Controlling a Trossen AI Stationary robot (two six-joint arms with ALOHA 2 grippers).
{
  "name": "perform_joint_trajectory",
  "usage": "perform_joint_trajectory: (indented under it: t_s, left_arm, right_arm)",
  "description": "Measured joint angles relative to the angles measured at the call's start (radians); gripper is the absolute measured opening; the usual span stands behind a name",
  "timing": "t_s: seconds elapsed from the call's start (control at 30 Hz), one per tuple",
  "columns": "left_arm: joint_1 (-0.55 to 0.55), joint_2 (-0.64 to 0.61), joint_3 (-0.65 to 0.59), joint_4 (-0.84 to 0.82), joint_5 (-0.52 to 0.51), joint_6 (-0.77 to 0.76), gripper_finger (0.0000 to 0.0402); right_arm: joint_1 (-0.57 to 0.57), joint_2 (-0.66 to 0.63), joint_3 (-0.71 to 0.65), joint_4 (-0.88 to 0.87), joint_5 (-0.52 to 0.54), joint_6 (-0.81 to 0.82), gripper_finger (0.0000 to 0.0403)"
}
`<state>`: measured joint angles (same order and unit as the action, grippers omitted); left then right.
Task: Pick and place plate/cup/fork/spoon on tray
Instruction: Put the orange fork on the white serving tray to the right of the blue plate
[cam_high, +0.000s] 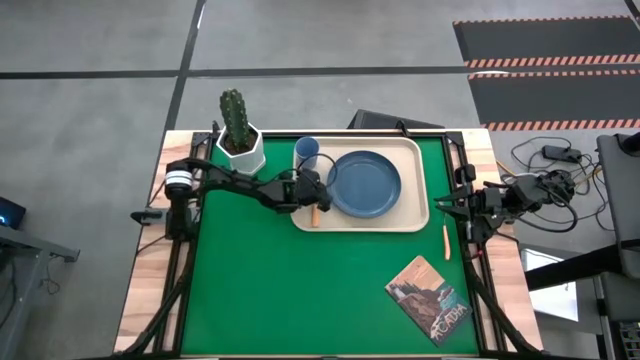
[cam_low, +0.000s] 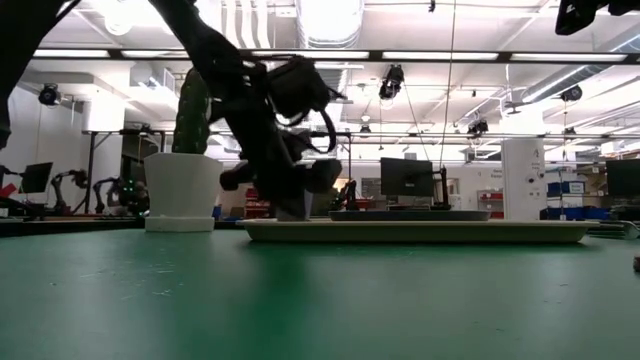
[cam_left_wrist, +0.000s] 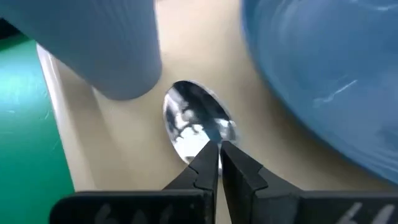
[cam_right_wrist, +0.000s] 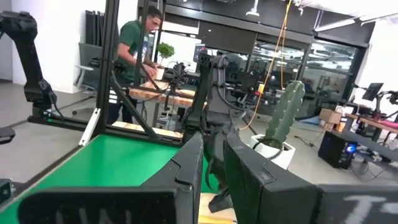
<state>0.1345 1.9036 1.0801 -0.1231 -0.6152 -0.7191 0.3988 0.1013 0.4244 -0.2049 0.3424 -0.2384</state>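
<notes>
The cream tray (cam_high: 412, 222) lies at the far middle of the green mat. On it are the dark-blue plate (cam_high: 363, 183) and, at its far left corner, the light-blue cup (cam_high: 307, 152). My left gripper (cam_high: 318, 196) is low over the tray's left part, between cup and plate, shut on the spoon (cam_left_wrist: 193, 121). The spoon's orange handle (cam_high: 315, 215) sticks out toward the near edge. The fork (cam_high: 447, 240) lies flat on the mat, right of the tray. My right gripper (cam_high: 440, 205) hovers just beyond the fork, fingers slightly apart and empty (cam_right_wrist: 214, 168). My left gripper pinches the spoon between its two fingertips (cam_left_wrist: 208, 163) at the neck (cam_left_wrist: 219, 138), just behind the silver bowl. The fingers slant down from the table's left. The bowl sits close over the tray floor beside the cup; whether it rests there I cannot tell.
A white pot with a cactus (cam_high: 240, 140) stands at the far left, just left of the tray. A picture book (cam_high: 430, 298) lies at the near right of the mat. The mat's near middle and left (cam_high: 280, 290) are bare.
</notes>
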Motion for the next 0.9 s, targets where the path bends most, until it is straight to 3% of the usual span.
perform_joint_trajectory:
  t_s: [0.27, 0.43, 0.57, 0.73, 0.9]
  left_arm:
    - [-0.106, -0.134, 0.001, 0.014, -0.024, 0.212, 0.0]
    - [-0.216, -0.226, 0.0, 0.025, -0.025, 0.405, 0.0]
    - [-0.301, -0.284, -0.001, 0.07, -0.025, 0.579, 0.0]
    - [-0.382, -0.332, -0.006, 0.086, -0.022, 0.741, 0.0]
    - [-0.409, -0.349, -0.007, 0.095, -0.022, 0.812, 0.0]
  right_arm:
    - [0.0, 0.052, 0.0, 0.012, 0.012, 0.121, 0.0052]
    - [0.0, 0.159, 0.0, 0.02, 0.094, 0.236, 0.0052]
    - [0.0, 0.25, 0.001, 0.003, 0.22, 0.405, 0.0052]
    - [-0.004, 0.341, 0.051, -0.238, 0.294, 0.776, 0.005]
    - [-0.043, 0.439, 0.158, -0.648, 0.253, 1.16, 0.003]
